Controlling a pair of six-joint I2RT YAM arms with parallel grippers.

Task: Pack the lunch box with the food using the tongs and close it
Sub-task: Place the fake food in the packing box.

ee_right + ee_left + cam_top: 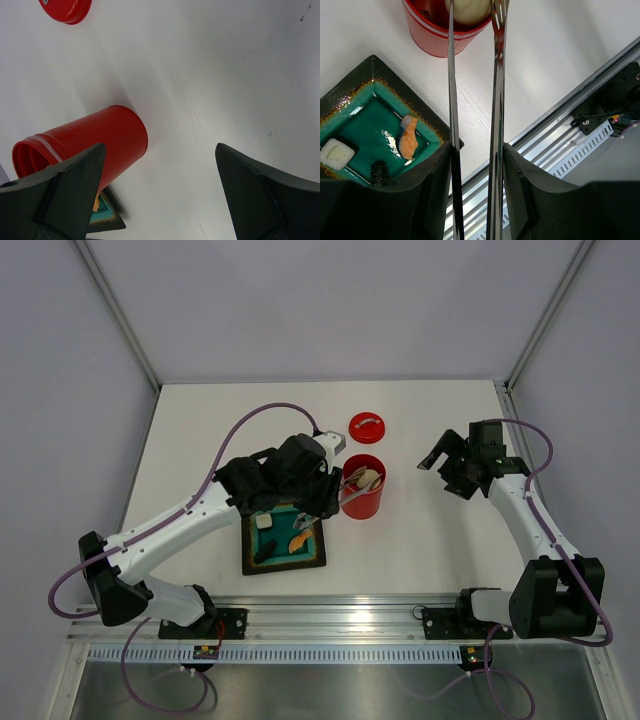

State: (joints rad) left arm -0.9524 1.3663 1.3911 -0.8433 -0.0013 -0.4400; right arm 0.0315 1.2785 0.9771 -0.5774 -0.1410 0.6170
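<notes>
The red lunch box (362, 498) stands open and upright, with beige food (365, 478) showing at its mouth. Its round red lid (367, 427) lies on the table just behind it. My left gripper (320, 495) holds the silver tongs (452, 100). Both slim arms run between its fingers, and the tips, spread apart, reach over the lunch box (435, 35) beside the beige piece (467, 10). An orange curved piece (408, 142), a white cube (335, 154) and a dark bit (380, 172) lie on the plate. My right gripper (440, 458) hangs open and empty to the right of the lunch box (85, 140).
A square dark plate (285, 562) with a teal centre sits left of and in front of the lunch box, under my left wrist. An aluminium rail (330, 615) runs along the table's near edge. White walls close in the back and sides.
</notes>
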